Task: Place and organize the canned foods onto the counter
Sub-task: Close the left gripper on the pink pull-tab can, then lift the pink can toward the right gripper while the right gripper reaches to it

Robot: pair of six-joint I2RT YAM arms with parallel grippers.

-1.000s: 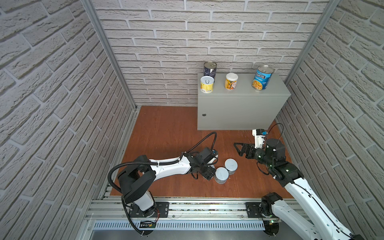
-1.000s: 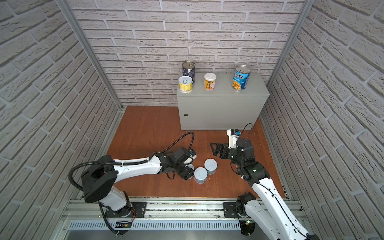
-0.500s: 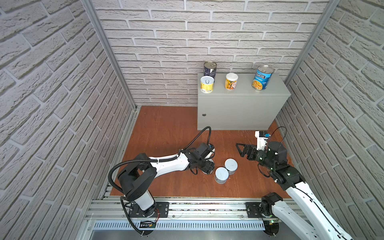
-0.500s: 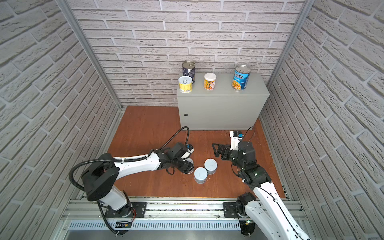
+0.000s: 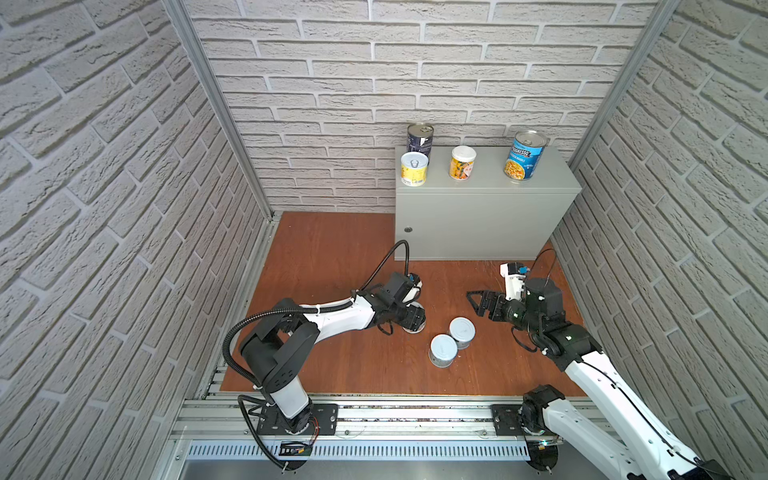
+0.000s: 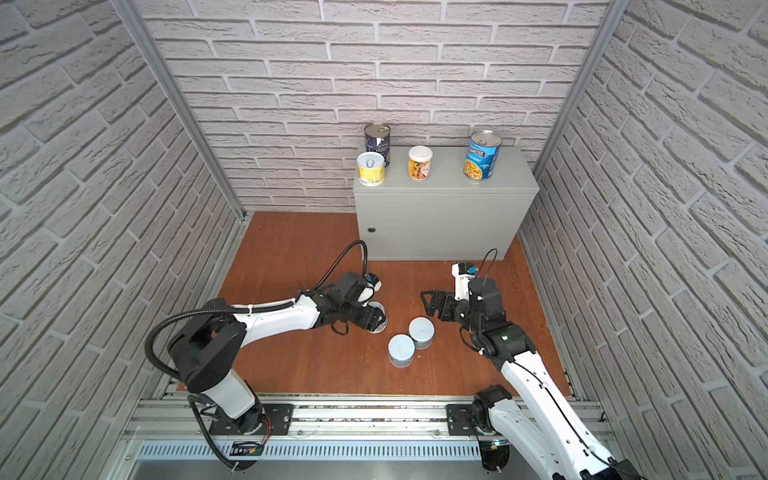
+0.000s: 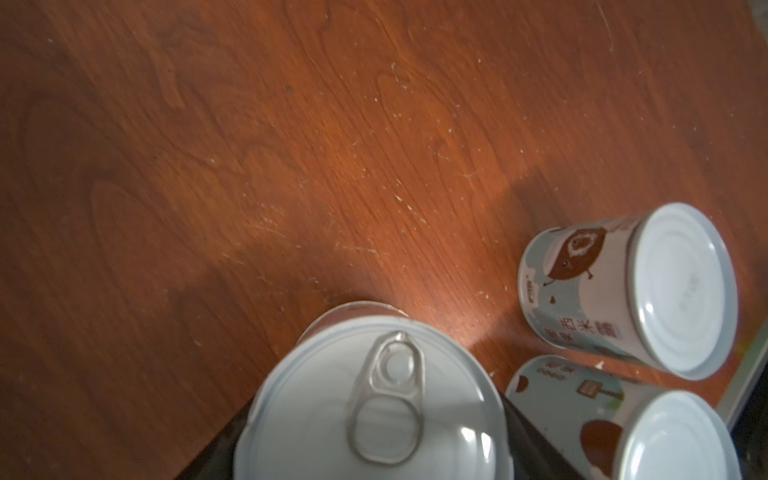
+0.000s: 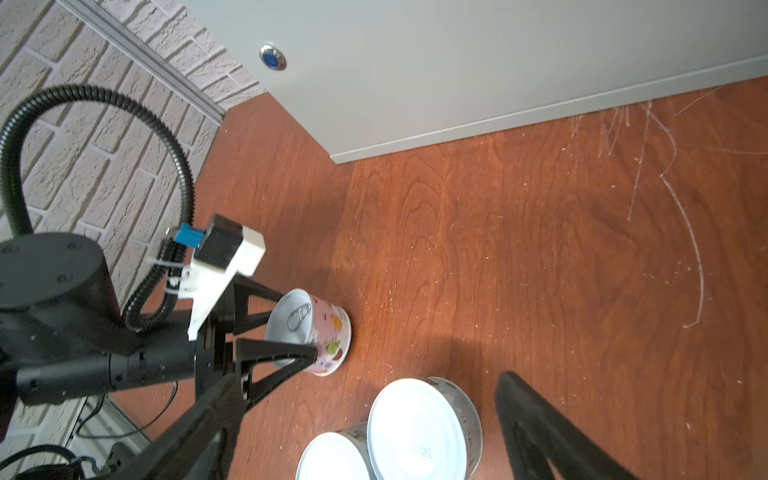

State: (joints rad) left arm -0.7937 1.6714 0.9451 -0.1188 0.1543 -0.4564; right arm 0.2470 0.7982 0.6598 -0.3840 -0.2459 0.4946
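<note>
While low and outstretched, left end effector (image 8: 299,325) snug around pink can (image 8: 332,332).

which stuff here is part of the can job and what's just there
Job: pink can, two teal cans, navy can, yellow can, orange can, blue soup can, grey counter.
Just there: wooden floor, brick walls, metal rail.

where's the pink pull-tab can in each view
top view: pink can mid-floor, mostly hidden under the left gripper
top view: same place
left wrist: bottom centre, lid filling the edge
right wrist: left of centre, between the left gripper's jaws
shared landmark: the pale teal cans beside it
</note>
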